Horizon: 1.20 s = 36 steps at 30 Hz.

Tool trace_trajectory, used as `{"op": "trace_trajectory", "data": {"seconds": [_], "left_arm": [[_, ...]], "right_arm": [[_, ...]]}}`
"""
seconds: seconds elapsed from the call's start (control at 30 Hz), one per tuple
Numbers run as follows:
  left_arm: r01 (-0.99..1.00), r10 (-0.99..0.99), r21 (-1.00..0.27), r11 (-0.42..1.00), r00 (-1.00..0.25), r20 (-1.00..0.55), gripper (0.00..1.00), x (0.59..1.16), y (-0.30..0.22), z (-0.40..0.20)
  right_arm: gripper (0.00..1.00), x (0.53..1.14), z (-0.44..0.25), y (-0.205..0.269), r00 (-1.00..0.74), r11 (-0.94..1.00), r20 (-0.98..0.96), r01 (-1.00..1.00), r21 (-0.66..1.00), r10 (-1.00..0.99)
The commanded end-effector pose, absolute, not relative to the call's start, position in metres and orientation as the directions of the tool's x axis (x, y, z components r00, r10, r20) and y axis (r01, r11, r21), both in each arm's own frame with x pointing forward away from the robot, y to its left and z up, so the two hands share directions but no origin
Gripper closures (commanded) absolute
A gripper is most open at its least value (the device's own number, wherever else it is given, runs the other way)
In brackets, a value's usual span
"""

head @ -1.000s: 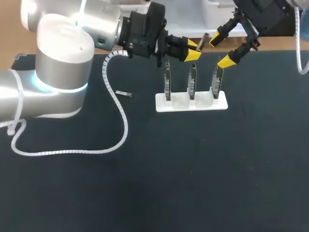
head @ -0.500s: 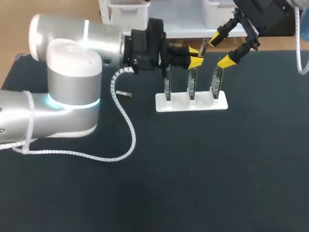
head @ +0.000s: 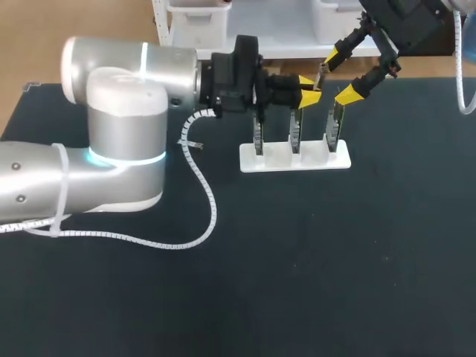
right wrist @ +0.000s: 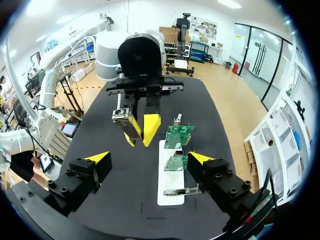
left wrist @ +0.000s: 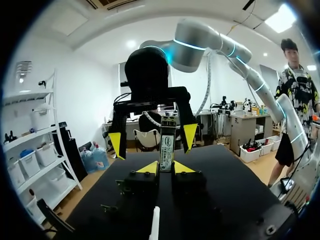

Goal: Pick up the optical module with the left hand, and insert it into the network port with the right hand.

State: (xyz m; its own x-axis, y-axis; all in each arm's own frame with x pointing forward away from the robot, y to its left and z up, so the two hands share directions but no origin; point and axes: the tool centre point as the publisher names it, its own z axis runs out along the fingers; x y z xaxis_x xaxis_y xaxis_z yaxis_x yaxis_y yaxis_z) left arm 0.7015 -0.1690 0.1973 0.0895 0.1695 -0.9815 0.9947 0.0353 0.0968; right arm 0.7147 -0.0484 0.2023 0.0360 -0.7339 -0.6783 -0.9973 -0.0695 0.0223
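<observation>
The optical module (left wrist: 167, 142) is a slim metal stick with a printed label, standing upright between my left gripper's (left wrist: 166, 167) yellow tips, which are shut on it. In the head view the left gripper (head: 310, 88) hovers above the white stand (head: 294, 158), and the module (head: 322, 69) pokes out toward my right gripper (head: 340, 75). The right gripper (right wrist: 149, 157) is wide open and faces the left gripper (right wrist: 142, 130) and the module (right wrist: 120, 116) a short way ahead. The module's tip lies near the gap between the right fingers, touching neither.
The white stand holds three upright circuit boards (head: 296, 126) side by side, directly under both grippers. In the right wrist view the green boards (right wrist: 177, 135) stand just beyond the right finger. A white coiled cable (head: 197, 182) trails from the left arm over the black table (head: 335, 260).
The left arm has swung right with the module, bringing it a few centimetres right and down, already close to the right gripper before. The right gripper has stayed put and open.
</observation>
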Motion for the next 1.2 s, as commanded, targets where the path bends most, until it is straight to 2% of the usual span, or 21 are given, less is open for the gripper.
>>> {"op": "trace_trajectory", "data": {"seconds": [0.03,1.2], "left_arm": [[0.995,0.096,0.088,0.045,0.084,-0.992,1.0,0.707,-0.167,0.188],[0.994,0.101,0.11,0.019,0.108,-0.989,1.0,0.717,-0.166,0.197]], "right_arm": [[0.0,0.714,0.202,-0.049,0.037,-0.069,-0.68,-0.997,0.02,-0.733],[0.0,0.714,0.202,-0.049,0.037,-0.069,-0.68,-0.997,0.02,-0.733]]}}
